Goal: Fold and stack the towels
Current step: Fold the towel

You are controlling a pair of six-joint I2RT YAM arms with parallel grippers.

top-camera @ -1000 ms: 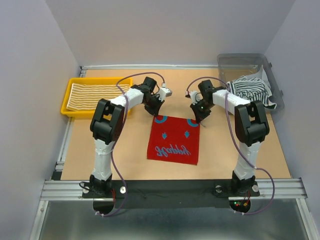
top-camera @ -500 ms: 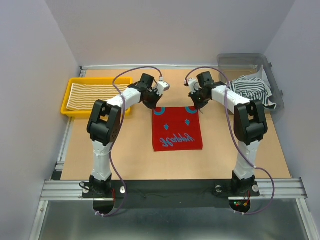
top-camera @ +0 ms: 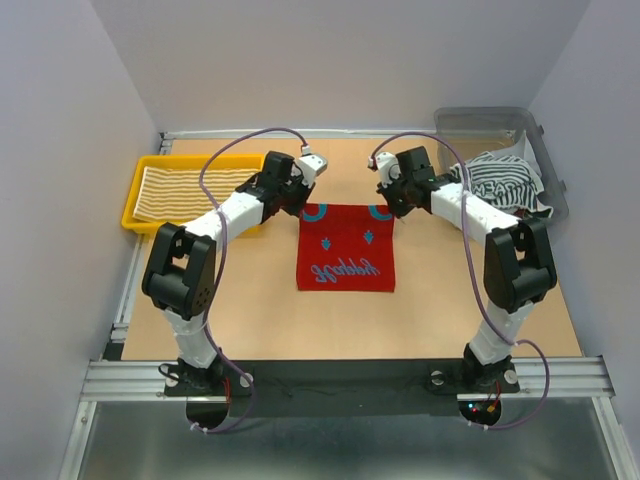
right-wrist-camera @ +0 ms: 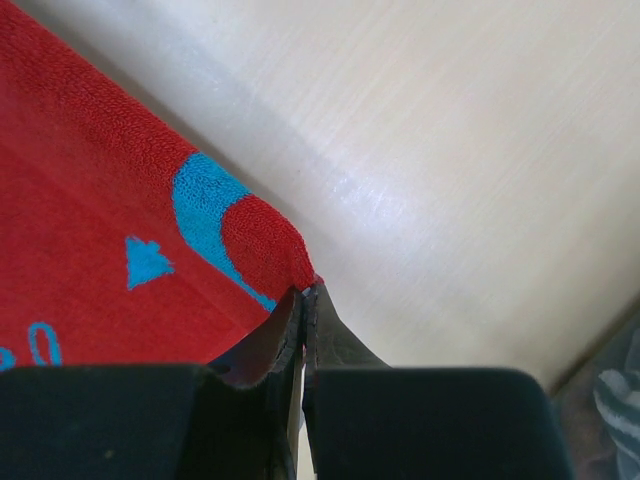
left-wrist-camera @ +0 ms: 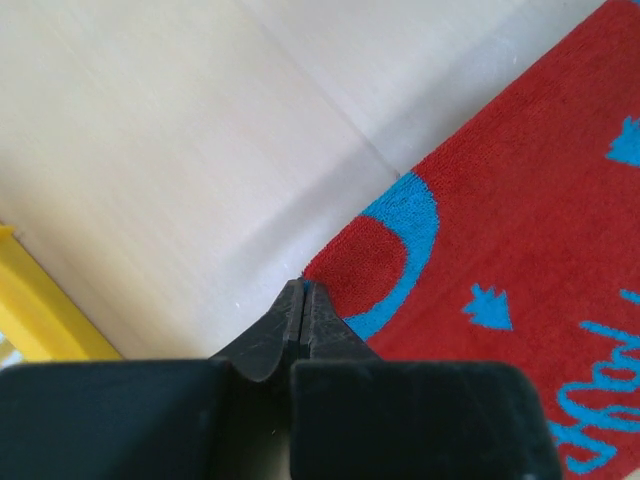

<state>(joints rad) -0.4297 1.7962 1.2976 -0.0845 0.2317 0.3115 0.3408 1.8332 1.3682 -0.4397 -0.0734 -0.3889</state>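
**Both grippers pinch the far corners of the red towel**

At the far left of the table (top-camera: 250, 320) sits a yellow tray (top-camera: 133, 208); a yellow-cream striped towel (top-camera: 190, 190) lies spread inside it, covering its floor.

Just right of the tray, the left gripper (top-camera: 300, 203) is raised above the table; in the left wrist view its 2 jaws are pressed together with no gap, nipping the far left corner of the red towel (top-camera: 345, 250) at their tips; the blue arc printed on that corner curves just beside the fingertips (left-wrist-camera: 303, 292); a strip of the tray's yellow rim shows at the lower left of that view.

The red towel lies in the middle of the table with its far edge raised, between the 2 arms; it carries a blue arc at each far corner, 2 small blue marks in the middle and blue script lettering along its near half; its near edge rests on the wood, well apart from the arm bases.

The right gripper (top-camera: 391, 205) mirrors the left; its jaws are likewise closed tight, clamped on the far right corner of the red towel, the cloth's edge meeting the fingertips (right-wrist-camera: 306, 295) in the right wrist view.

At the far right stands a clear bin (top-camera: 485, 120); a black-white striped towel (top-camera: 505, 185) lies crumpled in it, spilling over its near rim.
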